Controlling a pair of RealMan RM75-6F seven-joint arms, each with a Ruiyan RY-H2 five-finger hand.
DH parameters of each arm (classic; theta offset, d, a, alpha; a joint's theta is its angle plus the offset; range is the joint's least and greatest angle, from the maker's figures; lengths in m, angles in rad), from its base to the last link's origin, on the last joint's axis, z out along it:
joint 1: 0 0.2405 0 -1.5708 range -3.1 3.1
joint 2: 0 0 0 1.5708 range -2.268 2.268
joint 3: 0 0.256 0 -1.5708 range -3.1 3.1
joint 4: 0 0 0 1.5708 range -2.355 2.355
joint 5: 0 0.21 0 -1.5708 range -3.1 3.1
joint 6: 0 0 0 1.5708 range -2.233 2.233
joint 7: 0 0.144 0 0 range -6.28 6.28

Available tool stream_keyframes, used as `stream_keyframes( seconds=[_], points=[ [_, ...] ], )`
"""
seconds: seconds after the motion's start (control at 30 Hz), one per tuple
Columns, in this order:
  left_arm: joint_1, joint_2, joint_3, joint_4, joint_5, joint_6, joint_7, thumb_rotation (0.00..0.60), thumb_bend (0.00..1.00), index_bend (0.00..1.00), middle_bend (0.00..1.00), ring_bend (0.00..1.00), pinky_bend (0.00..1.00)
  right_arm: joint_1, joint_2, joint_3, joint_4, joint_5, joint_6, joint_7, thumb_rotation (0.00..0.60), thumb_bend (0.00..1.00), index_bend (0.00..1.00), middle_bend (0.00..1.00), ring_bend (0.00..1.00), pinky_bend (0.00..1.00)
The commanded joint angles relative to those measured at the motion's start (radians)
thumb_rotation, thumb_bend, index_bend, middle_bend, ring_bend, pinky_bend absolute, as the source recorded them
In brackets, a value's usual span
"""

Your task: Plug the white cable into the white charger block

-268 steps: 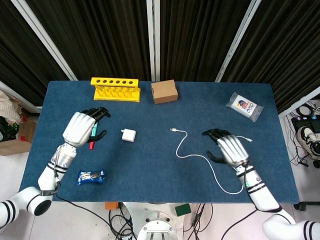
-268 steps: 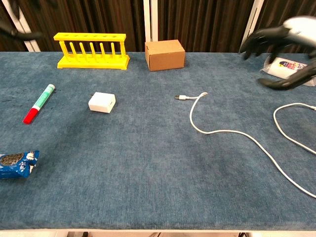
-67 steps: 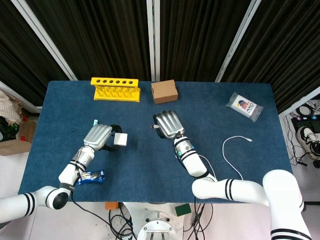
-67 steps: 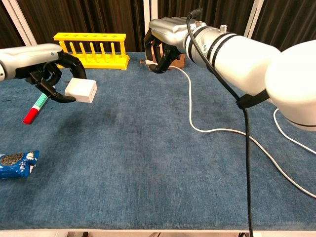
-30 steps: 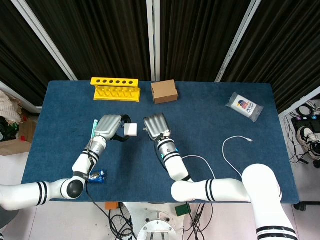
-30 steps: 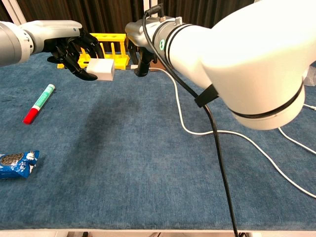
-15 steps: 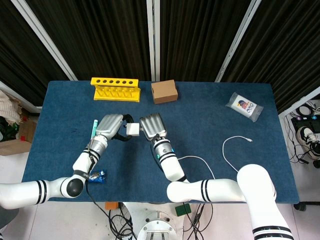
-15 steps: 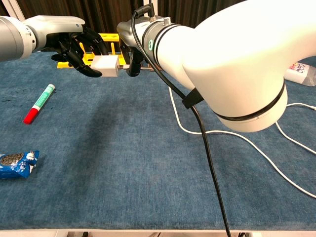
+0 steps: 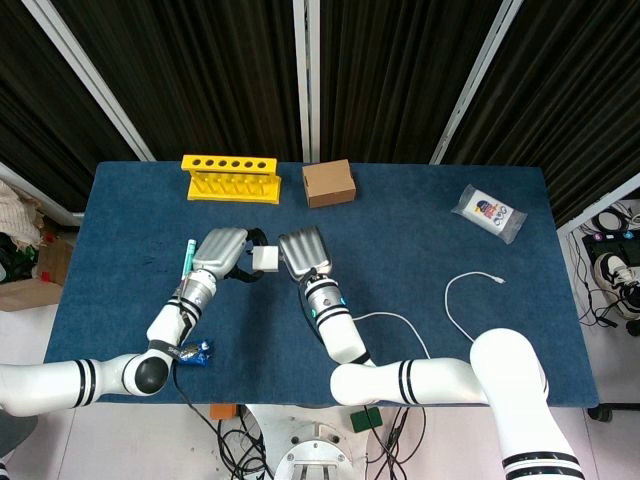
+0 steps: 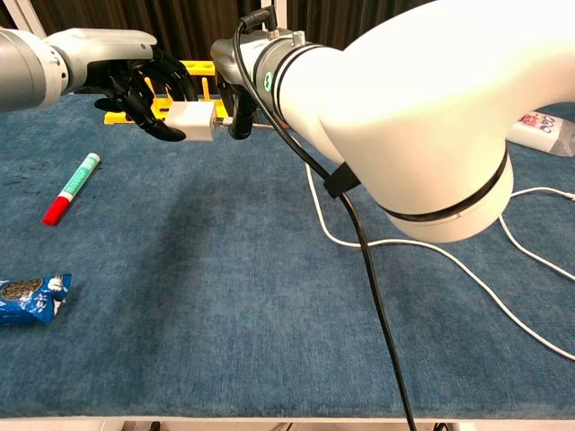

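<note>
Fingers (image 10: 148,112) of the left hand (image 10: 135,85) wrap the white charger block (image 10: 191,121) from behind, holding it up off the bench (image 10: 269,296) with its port face turned toward the right hand (image 10: 238,85), presumably so the socket is open to a straight push. That right hand's fingers are closed around the plug end of the white cable (image 10: 337,238), which sits just beside the block's face; whether the plug has entered the socket cannot be told from either view. From the block, the cable runs away under the right arm and trails in loose loops over the blue cloth, slack enough that it should not drag on the plug. Both hands hover in front of the yellow test-tube rack (image 9: 231,178) and the cardboard box (image 9: 328,183). Left of the block, a red-capped marker (image 10: 71,187) lies flat, and nearer the front edge a blue snack packet (image 10: 31,298); well to the block's right sits a clear pouch (image 9: 488,212).
</note>
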Motion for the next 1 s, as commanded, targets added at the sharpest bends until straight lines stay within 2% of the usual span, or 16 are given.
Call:
stream_keyframes(
  seconds=[0.03,1.0],
  points=[
    [-0.005,0.001,0.003,-0.002,-0.009,0.001,0.006,0.6,0.22,0.63,0.56,0.75,0.92,0.001,0.001,0.002,-0.002,0.001,0.002,0.0,0.6,1.0,0.69,0.61,0.5,0.64],
    [-0.029,0.02,0.022,-0.012,-0.04,0.001,0.017,0.6,0.22,0.63,0.56,0.75,0.92,0.016,-0.005,0.0,-0.004,0.03,0.011,-0.016,0.6,1.0,0.69,0.61,0.5,0.64]
  ],
)
